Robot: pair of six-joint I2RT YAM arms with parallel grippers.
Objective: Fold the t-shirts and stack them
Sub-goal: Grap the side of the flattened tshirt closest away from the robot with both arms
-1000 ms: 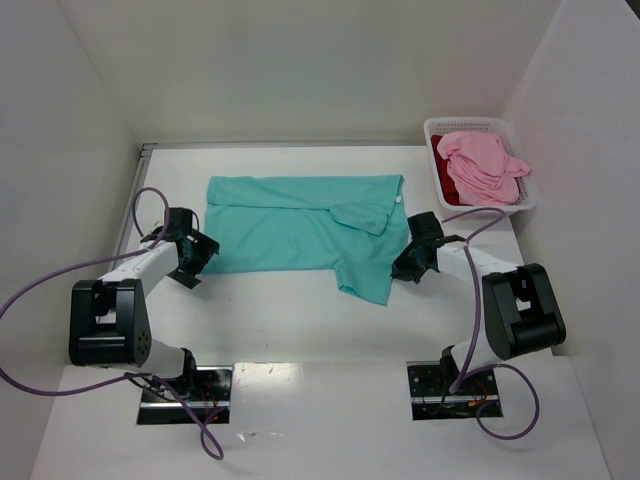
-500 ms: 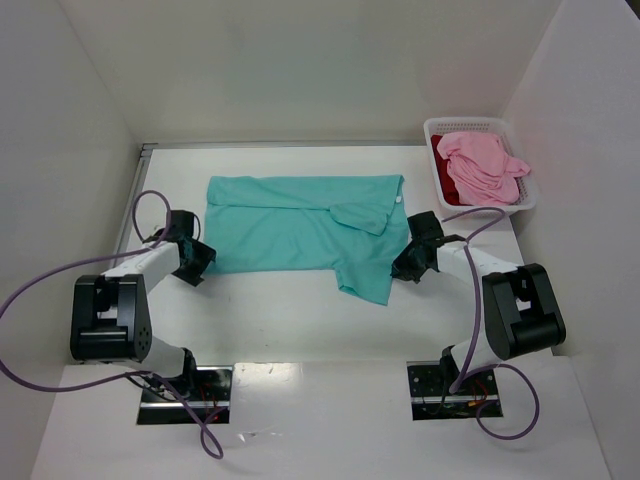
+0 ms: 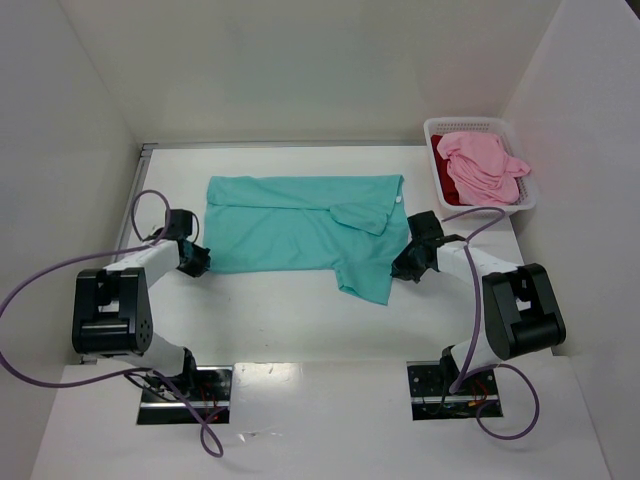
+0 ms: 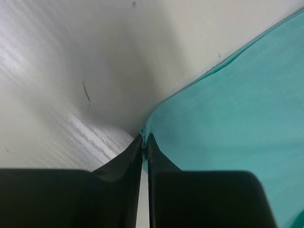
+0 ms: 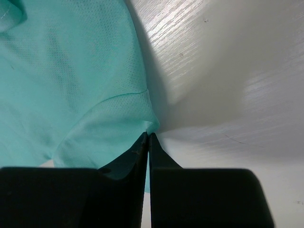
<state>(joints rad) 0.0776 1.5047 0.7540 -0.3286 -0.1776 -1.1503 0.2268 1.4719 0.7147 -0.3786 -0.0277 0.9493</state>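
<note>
A teal t-shirt (image 3: 300, 225) lies spread on the white table, its lower right part hanging toward me. My left gripper (image 3: 197, 260) is shut on the shirt's near left corner; the left wrist view shows teal cloth (image 4: 228, 123) pinched at the tips of my left gripper (image 4: 144, 137). My right gripper (image 3: 407, 263) is shut on the shirt's right edge, and in the right wrist view the hem of the teal cloth (image 5: 85, 95) sits between the tips of my right gripper (image 5: 148, 136). A pink t-shirt (image 3: 480, 165) lies on a dark red one (image 3: 445, 170) in the basket.
A white plastic basket (image 3: 528, 195) stands at the back right against the right wall. White walls close in the table on the left, back and right. Purple cables loop from both arms over the near part of the table.
My left gripper has stayed at the shirt's near left corner and gone from open to shut on it. The right gripper has kept its hold and place.
</note>
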